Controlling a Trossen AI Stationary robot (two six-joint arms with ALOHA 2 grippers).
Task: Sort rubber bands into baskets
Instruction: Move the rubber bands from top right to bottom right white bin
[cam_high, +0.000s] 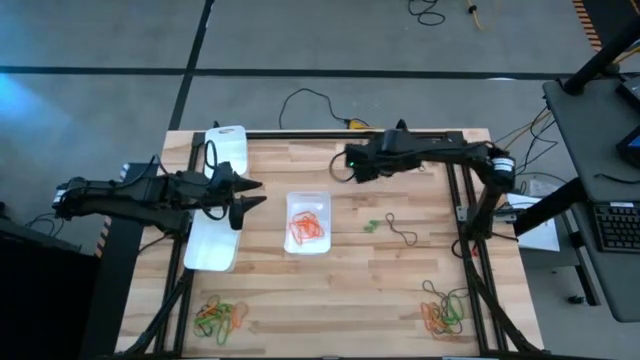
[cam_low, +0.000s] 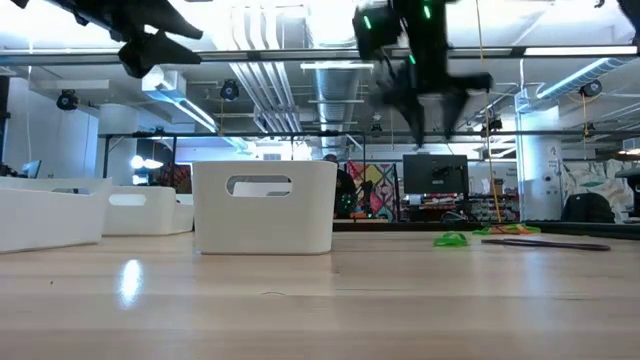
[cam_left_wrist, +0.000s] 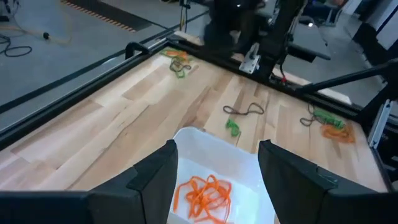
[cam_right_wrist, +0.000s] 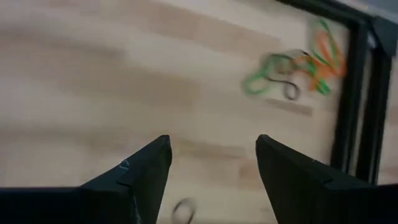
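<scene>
1. across a light wooden table (cam_high: 330, 290) with a dark metal frame along its edges, three white baskets sit in the left and middle part.
2. the middle basket (cam_high: 307, 223) holds a bundle of orange rubber bands (cam_high: 306, 229); bare wood lies all round it.
3. a second basket (cam_high: 212, 248) lies to its left, partly under the left arm, and a third basket (cam_high: 226, 145) sits at the far left edge by the frame.
4. the left gripper (cam_high: 250, 194) hangs above the table between the left and middle baskets, its two fingers partly open and holding nothing; its wrist view looks down onto the orange bands.
5. the right gripper (cam_high: 352, 163) hovers above the far middle of the table, beyond the middle basket, fingers apart with nothing between them.
6. right of the middle basket lie a small green band (cam_high: 371, 225) and a dark band (cam_high: 401, 233), near each other on open wood.
7. a mixed pile of orange, green and dark bands (cam_high: 220, 315) lies by the near left corner, and another mixed pile (cam_high: 442, 312) by the near right corner, close to the frame.
8. the near centre of the table between the two piles is open wood.
9. no writing or brand marks can be read on the baskets or the arms.
</scene>
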